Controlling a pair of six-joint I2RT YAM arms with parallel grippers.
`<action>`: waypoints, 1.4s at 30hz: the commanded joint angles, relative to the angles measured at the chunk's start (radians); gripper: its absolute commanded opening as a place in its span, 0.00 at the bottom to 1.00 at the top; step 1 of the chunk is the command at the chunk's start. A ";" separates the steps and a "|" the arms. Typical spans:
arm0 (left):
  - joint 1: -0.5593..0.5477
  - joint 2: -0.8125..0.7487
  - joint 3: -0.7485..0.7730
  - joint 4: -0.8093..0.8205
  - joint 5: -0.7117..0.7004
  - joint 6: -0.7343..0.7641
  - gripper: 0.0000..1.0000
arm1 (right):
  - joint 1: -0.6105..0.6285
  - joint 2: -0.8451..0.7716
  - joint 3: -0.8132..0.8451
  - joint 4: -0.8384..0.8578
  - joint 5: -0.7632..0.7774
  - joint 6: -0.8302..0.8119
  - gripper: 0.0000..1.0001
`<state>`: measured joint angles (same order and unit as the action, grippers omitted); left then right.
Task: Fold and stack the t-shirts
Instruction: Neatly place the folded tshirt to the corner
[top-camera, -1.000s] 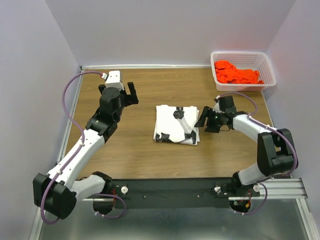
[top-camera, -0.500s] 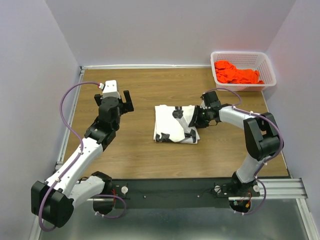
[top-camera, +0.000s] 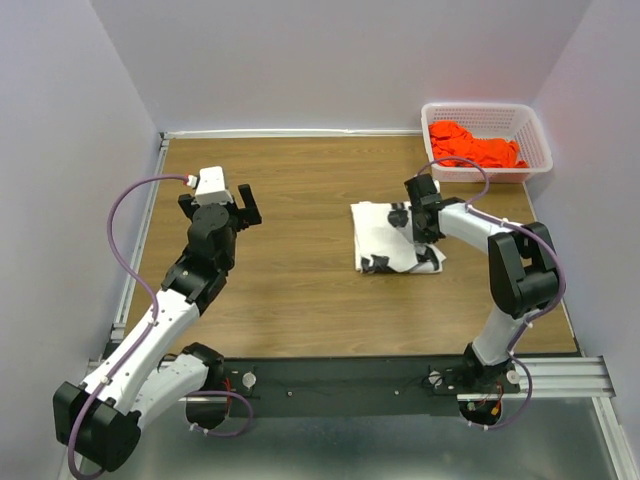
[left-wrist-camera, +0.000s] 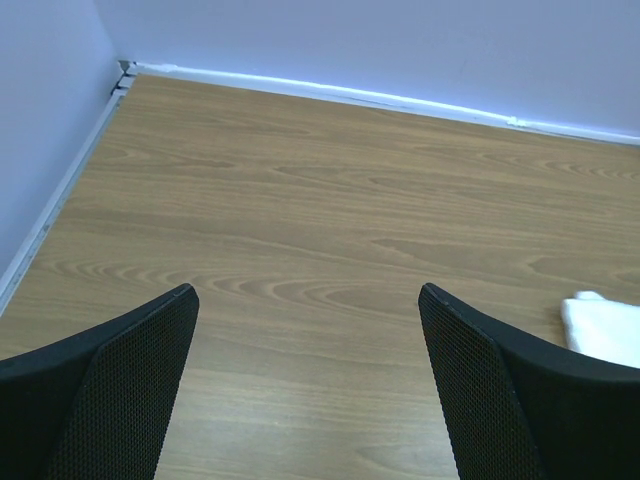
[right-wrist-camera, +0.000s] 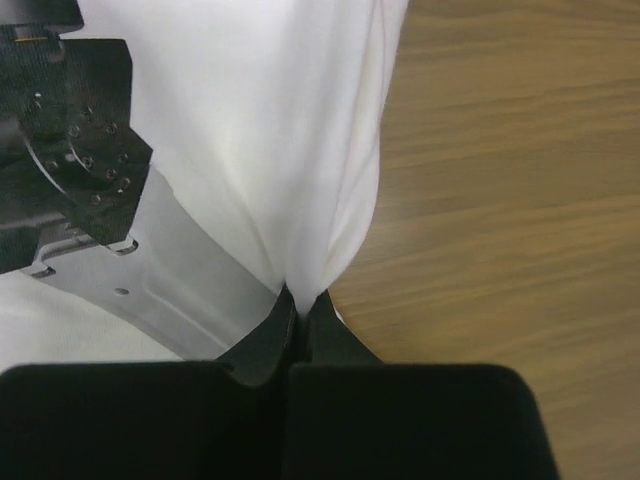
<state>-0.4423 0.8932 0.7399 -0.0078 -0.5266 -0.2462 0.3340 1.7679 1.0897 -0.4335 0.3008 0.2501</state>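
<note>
A folded white t-shirt with a black and grey print lies right of the table's middle. My right gripper is shut on its right edge; in the right wrist view the white cloth bunches into the closed right gripper. An orange-red t-shirt lies crumpled in the basket. My left gripper stands open over bare wood at the left, holding nothing. Between the spread fingers of the left gripper only wood shows, and a corner of the white t-shirt shows at the right edge.
A white lattice basket stands in the back right corner. Pale walls close the table at the back and both sides. A black rail runs along the near edge between the arm bases.
My right gripper closed on the white t-shirt's right edge and dragged the folded shirt to the right. The left arm drew back to the left, still open.
</note>
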 joint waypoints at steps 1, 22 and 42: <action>-0.027 -0.040 -0.025 0.046 -0.099 0.028 0.99 | -0.090 0.039 0.006 -0.088 0.357 -0.143 0.00; -0.156 0.010 -0.073 0.094 -0.299 0.068 0.99 | -0.432 0.294 0.245 0.185 0.727 -0.552 0.01; -0.165 0.118 -0.066 0.117 -0.289 0.073 0.99 | -0.549 0.377 0.411 0.279 0.825 -0.585 0.56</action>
<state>-0.6044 1.0065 0.6727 0.0708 -0.7895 -0.1719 -0.2108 2.1452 1.4708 -0.1844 1.0309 -0.3744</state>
